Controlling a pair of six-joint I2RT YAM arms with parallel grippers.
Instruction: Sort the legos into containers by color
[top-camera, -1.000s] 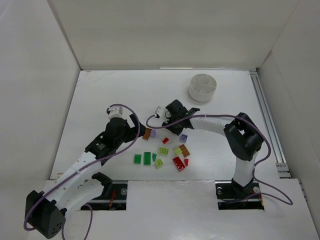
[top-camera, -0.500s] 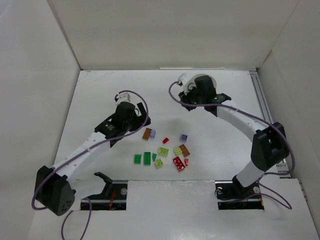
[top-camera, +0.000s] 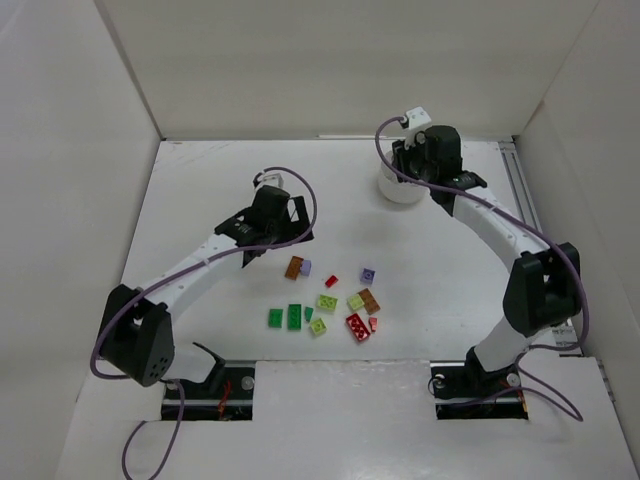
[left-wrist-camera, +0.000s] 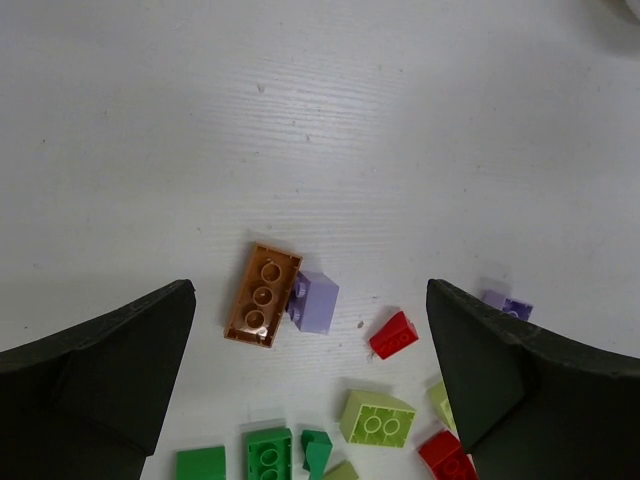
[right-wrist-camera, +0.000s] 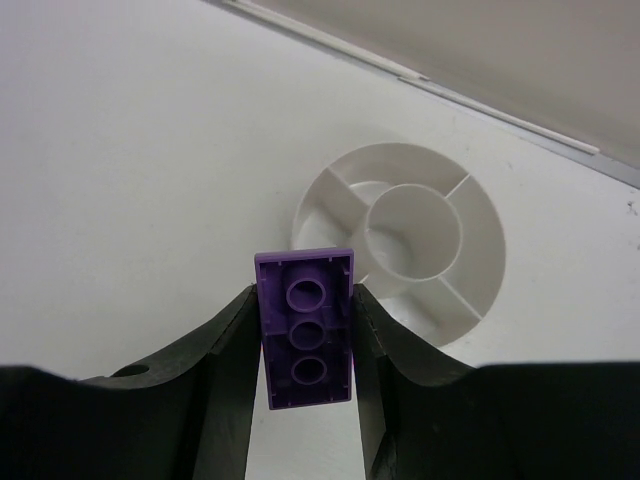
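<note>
My right gripper (top-camera: 424, 158) (right-wrist-camera: 304, 300) is shut on a dark purple brick (right-wrist-camera: 305, 328), held underside up just in front of the round white dish (right-wrist-camera: 487, 240) with wedge compartments around a central cup. All visible compartments look empty. In the top view my right wrist partly hides the dish (top-camera: 398, 190). My left gripper (top-camera: 283, 226) (left-wrist-camera: 308, 300) is open and empty above an orange-brown brick (left-wrist-camera: 263, 295) (top-camera: 294, 267) that touches a lavender brick (left-wrist-camera: 315, 302). A red slope brick (left-wrist-camera: 393, 335) and a lime brick (left-wrist-camera: 377, 417) lie nearby.
The pile lies at mid-table: green bricks (top-camera: 285, 317), lime bricks (top-camera: 327, 302), a red brick (top-camera: 357, 327), another orange-brown brick (top-camera: 369, 300) and a lavender piece (top-camera: 367, 274). White walls stand on three sides. A metal rail (top-camera: 535, 240) runs along the right edge.
My right arm has swung from the pile up and right to the dish, carrying the purple brick. My left arm has reached farther out and right, above the orange-brown brick.
</note>
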